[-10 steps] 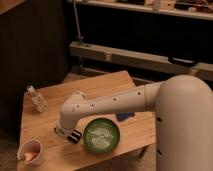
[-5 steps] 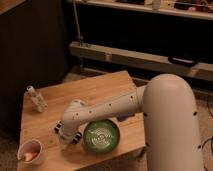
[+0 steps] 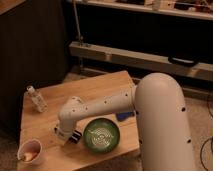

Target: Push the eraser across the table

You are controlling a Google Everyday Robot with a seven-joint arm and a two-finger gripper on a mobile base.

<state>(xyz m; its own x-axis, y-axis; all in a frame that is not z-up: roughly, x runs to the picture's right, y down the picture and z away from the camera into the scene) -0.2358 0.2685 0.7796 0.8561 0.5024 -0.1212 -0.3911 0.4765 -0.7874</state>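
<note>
Eraser (image 3: 75, 136) travel looks slight: the bulky, smooth white arm (image 3: 160, 115) has swung nearer over the pale plank worktop (image 3: 95, 87), while the round, ribbed green bowl (image 3: 101, 135) stays put. The pincer (image 3: 62, 132), open or closed I cannot tell, sits low near the front edge, with the small black, pale-striped block between it and the bowl.

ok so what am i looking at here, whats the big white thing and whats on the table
The big white tube is a robot arm; the one camera looks down over it at a low wooden table. Its gripper, the arm's hand, is down near the table's front edge, beside a small black eraser, which it is meant to push. Also there: a green bowl, a clear bottle, a cup and something blue half hidden under the arm. Nothing is visibly held.
</note>
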